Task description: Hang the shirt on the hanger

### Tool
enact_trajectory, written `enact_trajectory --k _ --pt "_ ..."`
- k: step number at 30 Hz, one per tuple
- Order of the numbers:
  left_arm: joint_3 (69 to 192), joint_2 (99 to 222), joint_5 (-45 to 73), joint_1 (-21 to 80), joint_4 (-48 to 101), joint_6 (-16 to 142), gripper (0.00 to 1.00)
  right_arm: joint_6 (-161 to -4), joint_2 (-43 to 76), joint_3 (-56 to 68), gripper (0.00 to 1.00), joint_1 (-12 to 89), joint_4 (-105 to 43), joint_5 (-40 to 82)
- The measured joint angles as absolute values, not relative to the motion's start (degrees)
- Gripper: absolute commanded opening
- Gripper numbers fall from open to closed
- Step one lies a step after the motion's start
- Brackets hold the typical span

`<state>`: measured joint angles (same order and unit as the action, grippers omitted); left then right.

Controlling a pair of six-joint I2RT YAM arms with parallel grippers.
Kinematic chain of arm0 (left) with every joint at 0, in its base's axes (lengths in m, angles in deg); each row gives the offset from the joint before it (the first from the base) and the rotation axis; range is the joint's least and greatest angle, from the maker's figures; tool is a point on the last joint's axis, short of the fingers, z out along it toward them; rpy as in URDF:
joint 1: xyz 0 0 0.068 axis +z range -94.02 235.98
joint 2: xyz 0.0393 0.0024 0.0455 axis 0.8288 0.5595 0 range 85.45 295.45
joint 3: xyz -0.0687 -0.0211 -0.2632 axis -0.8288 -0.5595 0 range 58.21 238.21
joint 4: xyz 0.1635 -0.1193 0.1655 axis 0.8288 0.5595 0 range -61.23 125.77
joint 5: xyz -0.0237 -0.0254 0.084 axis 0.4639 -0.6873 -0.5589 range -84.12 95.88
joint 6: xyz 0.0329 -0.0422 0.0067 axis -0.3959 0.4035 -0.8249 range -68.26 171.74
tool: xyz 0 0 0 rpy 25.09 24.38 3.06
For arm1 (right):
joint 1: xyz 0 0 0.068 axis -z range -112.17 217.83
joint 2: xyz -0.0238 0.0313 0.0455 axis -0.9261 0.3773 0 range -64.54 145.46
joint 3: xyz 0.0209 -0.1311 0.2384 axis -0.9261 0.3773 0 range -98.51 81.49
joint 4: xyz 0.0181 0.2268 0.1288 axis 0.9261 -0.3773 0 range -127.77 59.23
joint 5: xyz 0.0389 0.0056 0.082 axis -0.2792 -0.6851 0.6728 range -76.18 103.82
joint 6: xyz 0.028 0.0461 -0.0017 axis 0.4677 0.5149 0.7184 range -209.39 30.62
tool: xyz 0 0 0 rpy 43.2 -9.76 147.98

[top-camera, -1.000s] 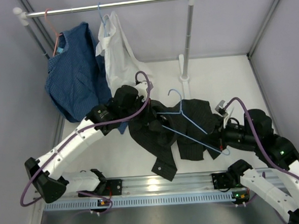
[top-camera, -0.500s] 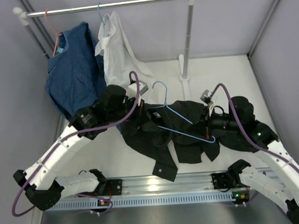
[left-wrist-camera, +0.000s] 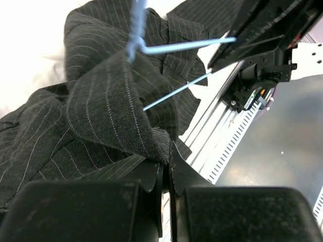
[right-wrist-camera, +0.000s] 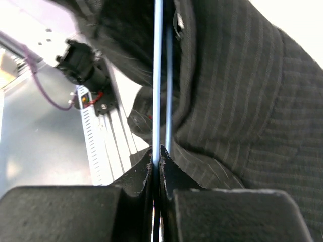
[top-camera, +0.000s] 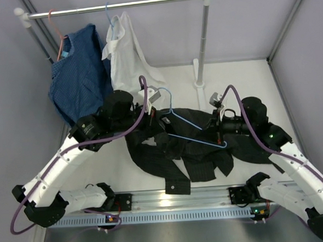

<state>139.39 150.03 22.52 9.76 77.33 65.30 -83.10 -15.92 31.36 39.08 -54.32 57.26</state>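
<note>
the black shirt [top-camera: 174,156] was found crumpled on the table [top-camera: 241,77]; the light-blue hanger [top-camera: 197,126] was positioned over it, hook directed toward the rail [top-camera: 116,6].

Matt pinstriped woven cloth shirt [left-wrist-camera: 101,111], thin smooth light-blue wire hanger [right-wrist-camera: 158,75]

Leftward since 1 s ago — hanger [top-camera: 195,139] and shirt [top-camera: 153,160], hook nearer white shirt [top-camera: 125,52].

Black pinstriped shirt [top-camera: 174,156], crumpled in loose folds on the white bench [top-camera: 230,78], one sleeve trailing toward the near edge. Light-blue wire hanger [top-camera: 199,128] lies slanted across it, hook toward the far side. In the left wrist view its wires pass behind a raised fold of cloth.
</note>
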Motion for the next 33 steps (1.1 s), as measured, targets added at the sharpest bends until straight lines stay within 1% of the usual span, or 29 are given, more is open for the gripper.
enact_trajectory --k 3,6,10,14,18,22,31,33 --pt "142.54 150.88 20.69 9.48 79.45 65.24 0.00 -83.67 -18.08 32.36 0.00 38.97 -52.46 60.39" --pt "148.88 153.09 18.08 9.37 82.79 65.04 0.00 -83.12 -20.77 34.31 0.00 38.68 -48.09 63.71" --pt "155.98 155.65 18.52 8.41 84.76 63.90 0.00 -81.18 -21.01 35.14 0.00 37.99 -42.28 66.11" --pt "158.43 156.35 19.00 -0.33 86.05 61.06 0.00 -79.74 -18.93 34.83 0.00 35.17 -39.46 66.13" --pt "158.54 156.65 16.40 -7.92 88.10 58.99 0.00 -81.02 -17.69 33.13 0.00 27.58 -40.61 63.36" --pt "158.04 156.41 10.19 -8.55 88.91 58.66 0.00 -82.07 -17.36 31.95 0.00 23.54 -40.96 57.30" --pt "152.05 152.00 -14.70 -8.64 89.31 60.82 0.00 -77.77 -25.01 38.40 0.00 23.34 -37.49 44.19" --pt "152.05 150.99 -16.89 -8.62 89.24 61.00 0.00 -76.28 -26.30 40.43 0.00 23.32 -34.43 43.62"
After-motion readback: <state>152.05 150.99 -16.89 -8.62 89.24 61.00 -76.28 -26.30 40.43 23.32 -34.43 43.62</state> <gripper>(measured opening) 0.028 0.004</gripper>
